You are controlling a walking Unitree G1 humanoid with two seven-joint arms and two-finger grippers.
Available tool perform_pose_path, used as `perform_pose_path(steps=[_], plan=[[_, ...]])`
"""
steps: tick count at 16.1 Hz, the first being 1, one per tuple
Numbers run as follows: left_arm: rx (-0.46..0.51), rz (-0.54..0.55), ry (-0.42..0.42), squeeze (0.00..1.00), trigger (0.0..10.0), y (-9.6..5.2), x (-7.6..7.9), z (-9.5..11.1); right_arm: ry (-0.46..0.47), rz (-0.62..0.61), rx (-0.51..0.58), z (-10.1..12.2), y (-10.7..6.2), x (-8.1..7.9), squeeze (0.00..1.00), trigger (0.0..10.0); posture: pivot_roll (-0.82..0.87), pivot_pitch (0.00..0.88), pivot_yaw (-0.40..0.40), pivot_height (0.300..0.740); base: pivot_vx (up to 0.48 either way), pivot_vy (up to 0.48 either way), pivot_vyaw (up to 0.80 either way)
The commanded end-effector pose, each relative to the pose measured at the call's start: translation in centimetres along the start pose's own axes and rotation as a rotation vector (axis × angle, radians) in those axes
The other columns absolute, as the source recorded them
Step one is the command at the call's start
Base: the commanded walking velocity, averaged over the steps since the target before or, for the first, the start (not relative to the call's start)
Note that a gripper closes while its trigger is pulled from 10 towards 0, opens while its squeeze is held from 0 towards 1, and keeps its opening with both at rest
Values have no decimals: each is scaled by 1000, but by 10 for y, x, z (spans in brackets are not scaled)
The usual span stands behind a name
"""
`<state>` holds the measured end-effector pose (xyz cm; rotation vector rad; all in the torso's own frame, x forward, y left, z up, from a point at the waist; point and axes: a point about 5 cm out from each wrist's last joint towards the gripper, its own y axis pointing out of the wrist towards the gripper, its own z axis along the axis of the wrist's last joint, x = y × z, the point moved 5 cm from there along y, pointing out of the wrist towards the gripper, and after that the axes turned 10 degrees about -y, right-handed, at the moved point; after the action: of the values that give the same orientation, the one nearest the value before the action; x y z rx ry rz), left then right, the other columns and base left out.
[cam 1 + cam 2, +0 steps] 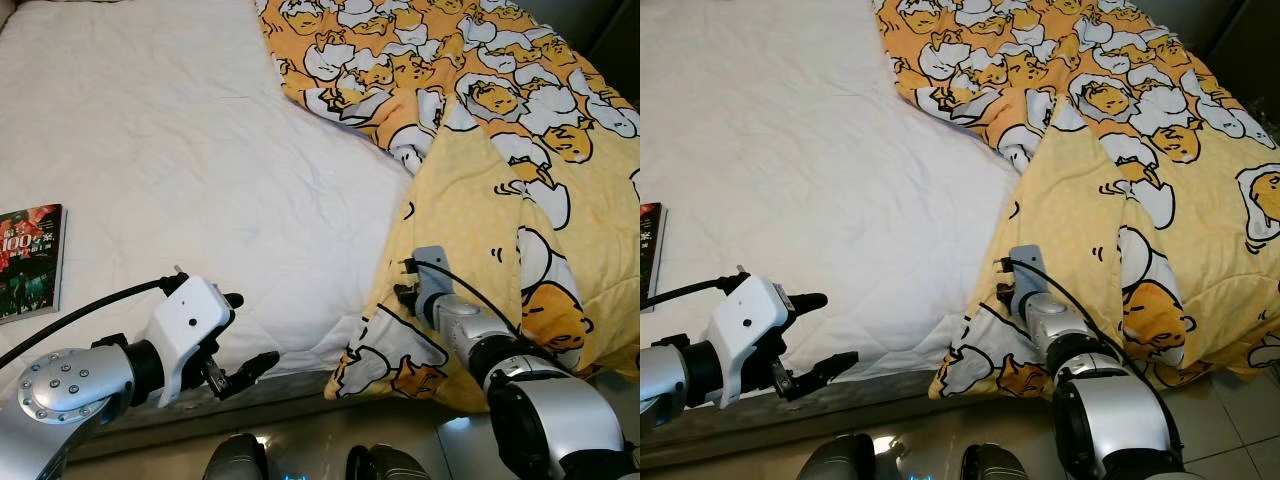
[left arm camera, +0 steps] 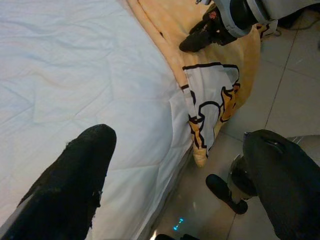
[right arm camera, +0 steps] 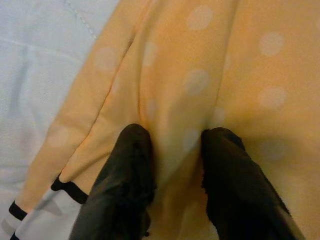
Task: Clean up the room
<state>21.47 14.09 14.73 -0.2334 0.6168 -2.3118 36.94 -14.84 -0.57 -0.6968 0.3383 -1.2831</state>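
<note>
Across bed right half, blanket runs long toward far end, corner hanging off near edge; our right gripper pinches fold there; left gripper spread, empty, farther off; book at left edge

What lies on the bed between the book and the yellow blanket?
Only bare white sheet lies between the book at the bed's left edge and the yellow blanket, as the left eye view shows. The left end effector hovers at the near edge.
</note>
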Motion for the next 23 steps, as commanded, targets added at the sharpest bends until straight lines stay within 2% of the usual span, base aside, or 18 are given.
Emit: perform_pose_path(steps=[1, 11, 14, 16, 18, 19, 20, 22, 23], plan=[[-8, -21, -8, 0, 10000, 2, 4, -2, 22, -9, -34, -12, -1, 5, 0, 0, 132, 134, -52, 740, 0, 0, 0], [-3, -31, -3, 0, 10000, 10, 1, -1, 69, 16, -35, -18, -4, 16, 0, 0, 111, 113, -37, 740, 0, 0, 0], [0, -34, -3, 0, 10000, 11, 1, -1, 85, 65, -18, -16, -6, 16, 0, 0, 108, 104, -39, 740, 0, 0, 0], [2, -32, -3, 0, 10000, 12, 1, -1, 52, 167, -5, -16, -8, 11, 0, 0, 110, 100, -46, 740, 0, 0, 0], [4, -29, -4, 0, 10000, 11, 1, -1, -22, 350, -15, -25, -16, 2, 0, 0, 109, 98, -56, 740, 0, 0, 0], [6, -30, -7, 0, 10000, 11, 3, -2, -151, 543, -69, -51, -32, -2, 0, 0, 101, 93, -61, 740, 0, 0, 0], [9, -36, -8, 0, 10000, 12, 6, -2, -223, 639, -125, -77, -46, 3, 0, 0, 97, 91, -62, 740, 0, 0, 0], [12, -44, -8, 0, 10000, 13, 7, -2, -234, 717, -159, -98, -60, 5, 0, 0, 94, 89, -59, 740, 0, 0, 0], [14, -52, -7, 0, 10000, 14, 9, -1, -217, 807, -158, -113, -75, 0, 0, 0, 88, 87, -56, 740, 0, 0, 0]])
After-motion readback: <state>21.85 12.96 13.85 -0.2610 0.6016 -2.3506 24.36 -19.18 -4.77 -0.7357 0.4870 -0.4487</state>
